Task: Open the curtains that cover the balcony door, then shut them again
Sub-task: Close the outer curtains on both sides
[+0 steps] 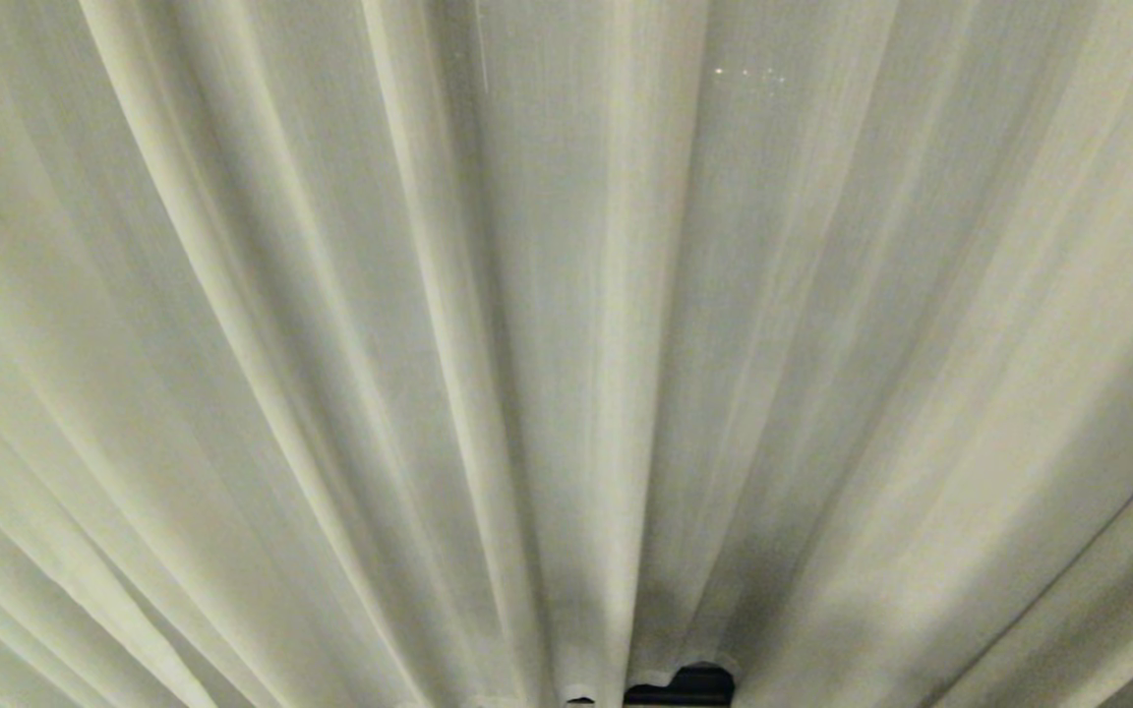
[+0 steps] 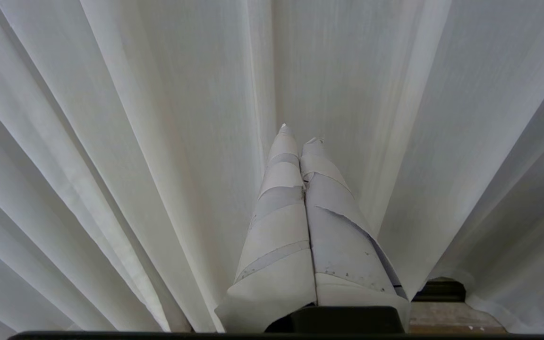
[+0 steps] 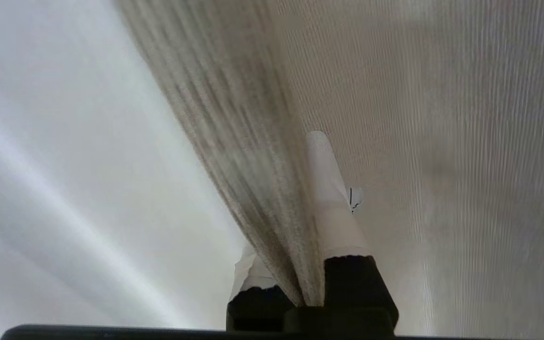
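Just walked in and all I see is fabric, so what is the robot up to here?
The robot faces the closed curtains, which fill its head view. Its right gripper has its jaws shut on a fold of curtain fabric. The left gripper is shut on nothing, pointing at the pleats. The panels have not yet been drawn apart.

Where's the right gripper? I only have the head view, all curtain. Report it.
Observer: The right gripper is shut on a fold of the curtains, seen in the right wrist view.
Operator: Tell me how the fabric sits.
Observer: The fold runs between its fingers, down to the gripper's base.
Operator: Now the left gripper.
Observer: The left gripper is shut, fingertips together, holding nothing, in front of the pleats.
Operator: Check for the door.
Observer: Below the hem, the left wrist view shows a dark frame piece; no glass is visible.
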Motion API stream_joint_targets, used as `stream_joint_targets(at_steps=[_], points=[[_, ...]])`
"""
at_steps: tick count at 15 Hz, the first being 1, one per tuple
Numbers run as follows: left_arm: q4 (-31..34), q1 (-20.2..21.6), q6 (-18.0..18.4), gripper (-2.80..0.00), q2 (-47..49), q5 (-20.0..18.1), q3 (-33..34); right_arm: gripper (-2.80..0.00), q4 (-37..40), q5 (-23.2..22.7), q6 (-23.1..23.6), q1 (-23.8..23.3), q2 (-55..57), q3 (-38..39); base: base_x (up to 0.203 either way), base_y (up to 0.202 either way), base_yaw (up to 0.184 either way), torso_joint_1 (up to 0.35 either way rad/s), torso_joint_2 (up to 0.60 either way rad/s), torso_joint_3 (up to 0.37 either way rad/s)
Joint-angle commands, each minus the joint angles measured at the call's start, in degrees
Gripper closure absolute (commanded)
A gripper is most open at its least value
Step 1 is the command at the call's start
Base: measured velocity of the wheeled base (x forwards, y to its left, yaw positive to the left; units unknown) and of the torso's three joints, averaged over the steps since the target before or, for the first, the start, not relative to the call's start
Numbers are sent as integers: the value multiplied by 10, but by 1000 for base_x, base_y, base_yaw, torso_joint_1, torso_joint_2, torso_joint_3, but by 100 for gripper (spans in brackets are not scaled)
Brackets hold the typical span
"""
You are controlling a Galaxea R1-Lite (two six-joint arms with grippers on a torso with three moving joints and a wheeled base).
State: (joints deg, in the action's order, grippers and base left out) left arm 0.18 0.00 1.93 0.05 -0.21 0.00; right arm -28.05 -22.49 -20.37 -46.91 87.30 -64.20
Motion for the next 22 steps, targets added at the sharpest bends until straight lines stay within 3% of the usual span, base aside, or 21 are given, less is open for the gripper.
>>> stream_joint_targets(at_steps=[1, 5, 17, 22], points=[[0, 0, 0, 0, 0, 0, 0, 0, -2, -3, -1, 2, -36, 39, 0, 0, 0, 0, 0, 0], [0, 0, 0, 0, 0, 0, 0, 0, -3, -4, -11, 59, -110, 95, 0, 0, 0, 0, 0, 0], [0, 0, 0, 0, 0, 0, 0, 0, -3, -1, -70, 314, -293, 227, 0, 0, 0, 0, 0, 0], [0, 0, 0, 0, 0, 0, 0, 0, -3, -3, -52, 383, -303, 232, 0, 0, 0, 0, 0, 0]])
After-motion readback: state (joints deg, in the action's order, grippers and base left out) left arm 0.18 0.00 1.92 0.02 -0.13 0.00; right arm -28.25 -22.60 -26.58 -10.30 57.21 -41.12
